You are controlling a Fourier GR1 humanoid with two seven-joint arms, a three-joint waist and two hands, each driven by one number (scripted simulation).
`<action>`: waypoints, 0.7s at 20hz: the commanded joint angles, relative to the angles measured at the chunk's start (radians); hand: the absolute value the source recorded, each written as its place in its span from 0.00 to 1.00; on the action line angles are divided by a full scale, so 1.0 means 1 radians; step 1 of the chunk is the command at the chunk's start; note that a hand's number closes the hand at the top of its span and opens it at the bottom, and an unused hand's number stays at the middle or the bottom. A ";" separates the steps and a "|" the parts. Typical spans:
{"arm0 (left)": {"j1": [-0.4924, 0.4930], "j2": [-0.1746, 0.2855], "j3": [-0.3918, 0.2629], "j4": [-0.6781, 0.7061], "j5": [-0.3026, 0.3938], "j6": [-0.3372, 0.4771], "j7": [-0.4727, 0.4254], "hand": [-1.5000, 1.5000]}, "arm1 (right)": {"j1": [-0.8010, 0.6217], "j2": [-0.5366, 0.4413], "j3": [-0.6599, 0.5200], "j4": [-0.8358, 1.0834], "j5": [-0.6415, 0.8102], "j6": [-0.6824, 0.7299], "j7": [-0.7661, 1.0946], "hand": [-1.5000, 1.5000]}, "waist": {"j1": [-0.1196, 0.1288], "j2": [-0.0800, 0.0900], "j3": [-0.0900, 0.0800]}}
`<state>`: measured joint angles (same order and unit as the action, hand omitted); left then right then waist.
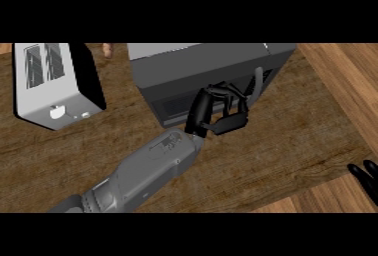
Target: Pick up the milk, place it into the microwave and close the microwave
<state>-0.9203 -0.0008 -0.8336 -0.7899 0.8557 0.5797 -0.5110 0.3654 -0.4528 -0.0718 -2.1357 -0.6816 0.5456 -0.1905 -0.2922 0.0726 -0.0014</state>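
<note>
Our left hand [214, 112] hangs before the boxy grey microwave [192, 62], grip unclear; our right hand [365, 180] rests open over the grainy wooden counter [74, 165]

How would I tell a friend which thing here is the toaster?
Find the big dark microwave at the back middle of the wooden counter. Just left of it, not touching, stands the toaster. It is the only pale box, with two long slots on top and a black side.
</note>
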 commanded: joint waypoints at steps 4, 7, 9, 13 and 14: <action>-0.045 0.001 0.047 0.101 0.039 0.003 -0.037 1.00 | -0.008 -0.022 0.009 -0.035 -0.030 0.013 0.019 0.00 | -0.013 0.021 -0.003; -0.064 0.001 0.051 0.104 0.053 0.015 -0.044 1.00 | -0.009 -0.028 0.008 -0.027 -0.037 0.020 0.021 0.00 | -0.015 0.021 0.000; -0.055 0.001 0.052 0.112 0.062 0.012 -0.058 1.00 | -0.010 -0.035 0.000 -0.028 -0.037 0.011 0.031 0.00 | -0.007 0.025 -0.001; -0.067 0.001 0.051 0.109 0.079 0.030 -0.073 1.00 | -0.012 -0.038 -0.003 -0.049 -0.051 0.007 0.033 0.00 | -0.027 0.023 -0.001; -0.062 0.001 0.038 0.109 0.081 0.030 -0.076 1.00 | -0.018 -0.043 0.005 -0.048 -0.058 0.014 0.038 0.00 | -0.021 0.024 -0.001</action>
<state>-0.9221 -0.0007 -0.8458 -0.7796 0.9117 0.6065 -0.6025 0.3543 -0.4869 -0.0694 -2.1772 -0.7294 0.5563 -0.1606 -0.3078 0.0805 -0.0017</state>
